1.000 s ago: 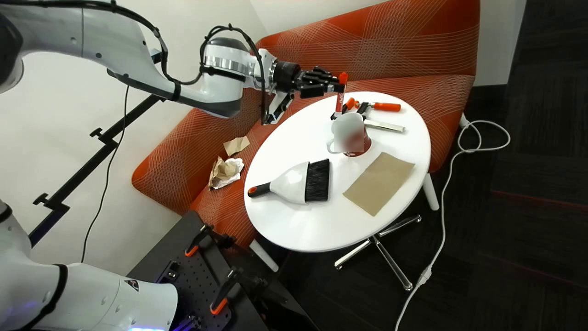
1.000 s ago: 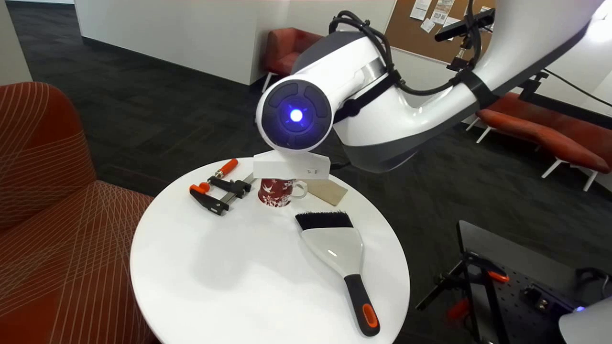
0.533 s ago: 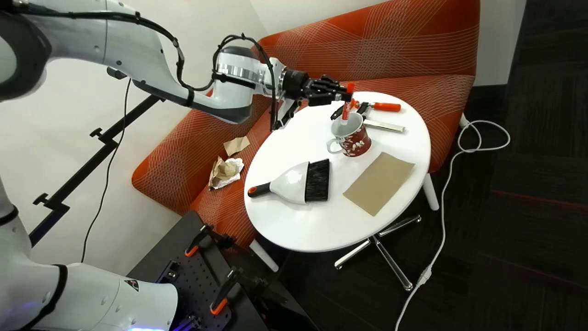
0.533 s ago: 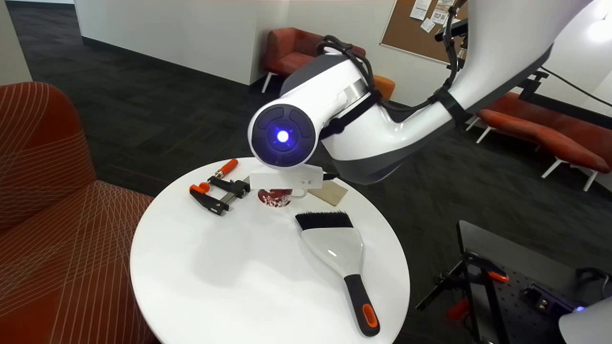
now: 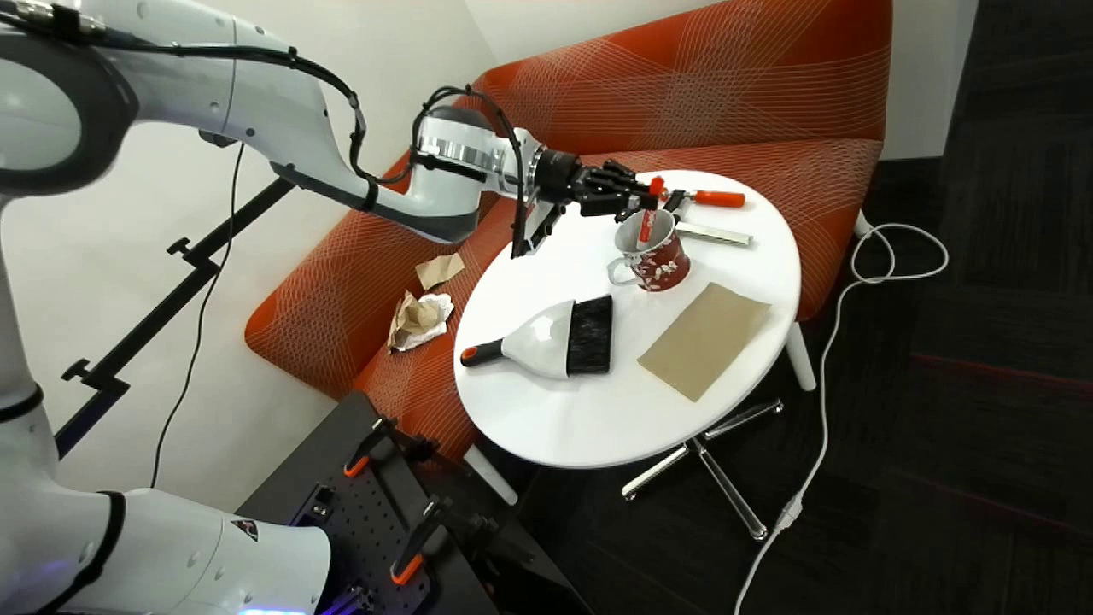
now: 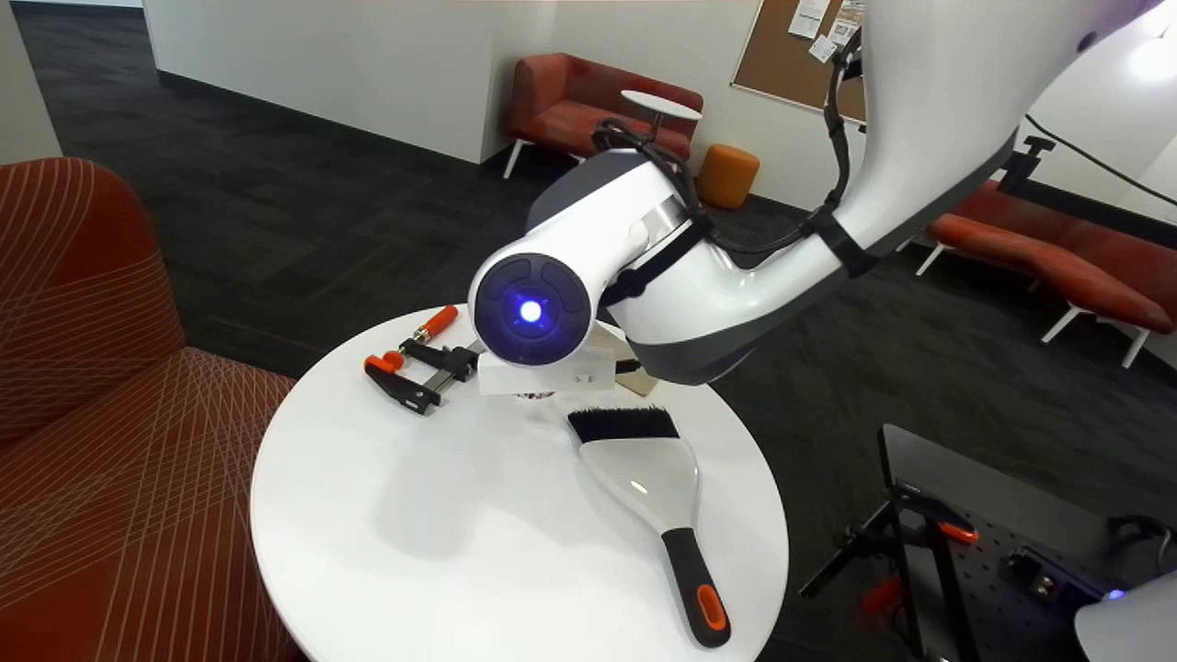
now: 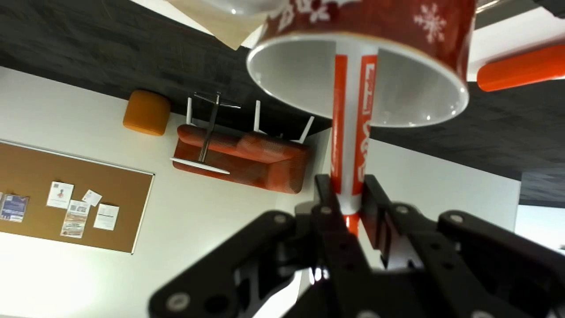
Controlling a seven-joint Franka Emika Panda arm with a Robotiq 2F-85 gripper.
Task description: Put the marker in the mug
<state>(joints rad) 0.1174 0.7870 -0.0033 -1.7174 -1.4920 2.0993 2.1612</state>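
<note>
Beyond the mug (image 5: 659, 260) in an exterior view, a red-orange sofa (image 5: 709, 94). Hiding nearly all of the mug in an exterior view, the robot arm (image 6: 736, 285). Under the mug, a round white table (image 5: 581, 423). Near the mug, on its handle side, a white brush (image 5: 542, 342) with black bristles. Just above the mug's rim, the black gripper (image 7: 348, 190), fingers (image 7: 325, 194) pinched close with the marker (image 7: 352, 128) held between them near its red end. Near the mug, a tan sheet (image 5: 705, 342); beside the mug, opposite the brush, an orange-handled clamp (image 5: 716, 199). Lower end inside the mug, roughly upright: the same marker.
</note>
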